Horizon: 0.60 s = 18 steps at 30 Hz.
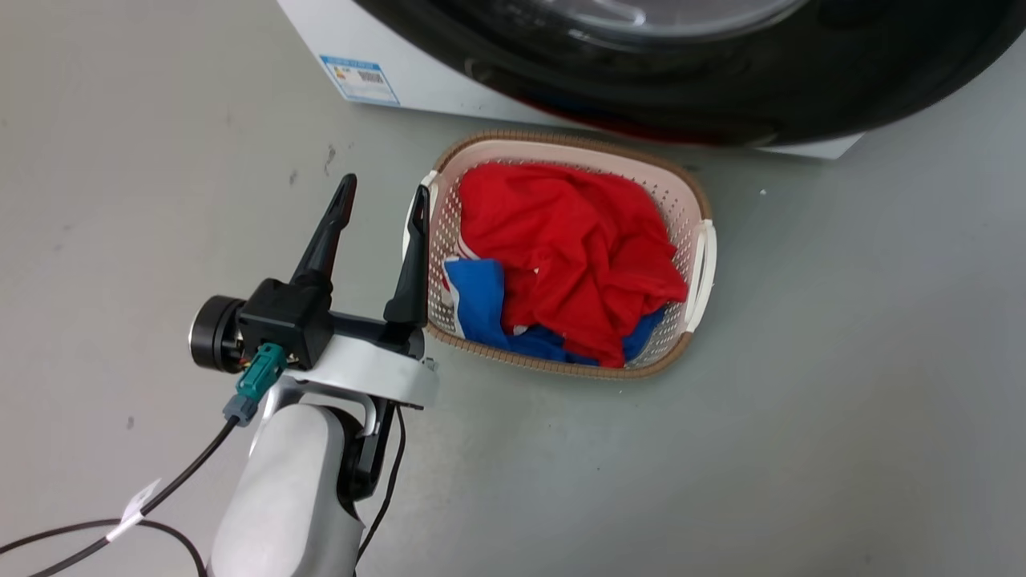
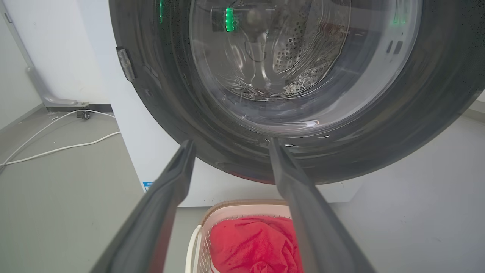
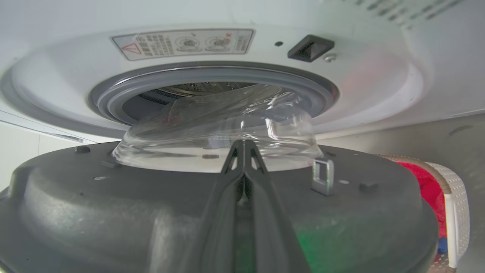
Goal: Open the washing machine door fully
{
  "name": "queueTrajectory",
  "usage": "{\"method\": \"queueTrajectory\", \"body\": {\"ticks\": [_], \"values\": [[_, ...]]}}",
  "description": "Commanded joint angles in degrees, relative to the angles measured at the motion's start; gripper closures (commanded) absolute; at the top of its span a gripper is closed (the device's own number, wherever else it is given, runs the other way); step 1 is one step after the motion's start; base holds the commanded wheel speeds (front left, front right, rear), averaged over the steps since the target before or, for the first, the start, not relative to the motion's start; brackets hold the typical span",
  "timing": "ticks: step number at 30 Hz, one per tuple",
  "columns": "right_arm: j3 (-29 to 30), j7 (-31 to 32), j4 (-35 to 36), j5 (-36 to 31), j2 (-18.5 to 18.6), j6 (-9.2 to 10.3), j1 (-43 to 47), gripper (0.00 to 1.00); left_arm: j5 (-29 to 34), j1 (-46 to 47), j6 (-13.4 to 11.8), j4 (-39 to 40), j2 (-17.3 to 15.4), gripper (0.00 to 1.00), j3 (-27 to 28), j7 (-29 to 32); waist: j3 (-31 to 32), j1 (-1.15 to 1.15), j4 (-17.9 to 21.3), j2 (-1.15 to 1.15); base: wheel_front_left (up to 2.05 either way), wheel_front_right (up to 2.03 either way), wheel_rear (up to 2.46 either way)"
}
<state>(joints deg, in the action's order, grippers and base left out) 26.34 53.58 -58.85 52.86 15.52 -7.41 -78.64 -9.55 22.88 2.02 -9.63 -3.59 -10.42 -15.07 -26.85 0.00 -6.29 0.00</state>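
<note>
- Right wrist view: right gripper (image 3: 244, 144), closed on nothing, is seen behind the ajar washing machine door (image 3: 94, 212); a steady outward sweep is advised
- left gripper (image 1: 383, 191) is held spread wide, empty

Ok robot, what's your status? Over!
Left end effector open, empty. Right end effector shut, behind the washing machine door. Door ajar, not fully open. Laundry basket right beneath it.

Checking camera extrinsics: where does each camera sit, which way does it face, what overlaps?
Head: high, looking down at floor, laundry basket and the foot of the washing machine; open left gripper and forearm lower left.
Left wrist: low, facing the washing machine door, outer face; own spread fingers.
Right wrist: at the inner side of the open door, facing across it to the drum opening; right gripper shut.
Shared: door and basket in all three.
</note>
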Motion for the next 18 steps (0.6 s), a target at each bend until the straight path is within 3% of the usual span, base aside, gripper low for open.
{"method": "queueTrajectory", "body": {"ticks": [1, 18], "values": [[-0.51, 1.5, 0.71, 0.01, -1.54, -0.15, 1.99, 1.0, 0.34, -0.96, 0.0, -0.28, 0.01, 0.0, 0.25, -0.15, 1.72, 0.0, 0.79, 0.0, 0.0, 0.0, 0.0], [-4.22, 13.94, 19.79, 1.64, -11.13, -0.15, 24.86, 1.0, 0.1, -8.44, 0.85, -3.73, 0.12, 0.0, 1.27, -0.14, 14.06, 0.0, 2.82, 0.0, 0.0, 0.0, 0.0]]}}
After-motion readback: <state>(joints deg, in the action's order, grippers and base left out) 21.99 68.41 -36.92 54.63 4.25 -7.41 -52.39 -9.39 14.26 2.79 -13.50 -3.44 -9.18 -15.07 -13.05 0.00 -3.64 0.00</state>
